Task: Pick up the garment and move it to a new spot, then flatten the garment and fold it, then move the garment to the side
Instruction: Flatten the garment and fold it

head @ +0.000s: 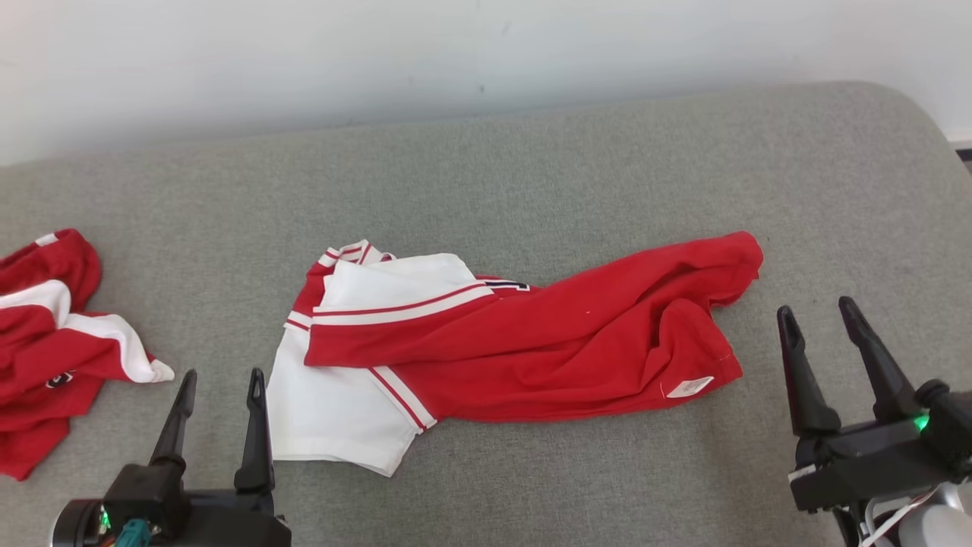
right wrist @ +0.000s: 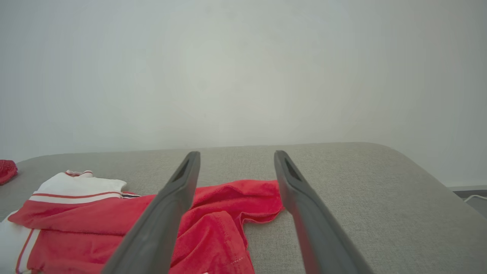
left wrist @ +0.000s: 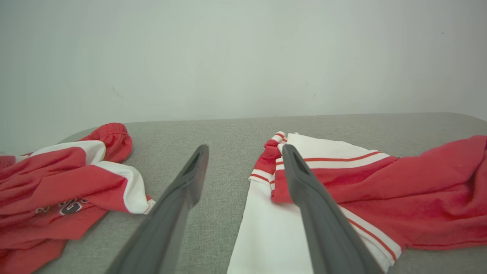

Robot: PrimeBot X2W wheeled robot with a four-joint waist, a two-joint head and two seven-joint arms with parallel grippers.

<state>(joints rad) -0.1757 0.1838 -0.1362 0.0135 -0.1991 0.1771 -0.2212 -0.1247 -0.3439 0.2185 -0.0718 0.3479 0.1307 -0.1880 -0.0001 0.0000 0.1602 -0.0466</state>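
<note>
The grey fabric-covered counter [head: 531, 167] runs up to a pale wall. On the middle of the counter lies the red and white garment [head: 562, 334], crumpled, with its white striped part toward the counter's left and its red part toward the right. A second red and white garment [head: 45, 342] is bunched at the counter's left end. At the counter's near edge, the left hand [head: 222, 374] and the right hand [head: 815, 305] are both spread wide, holding nothing. A small white label [head: 689, 387] shows on the garment's hem.
</note>
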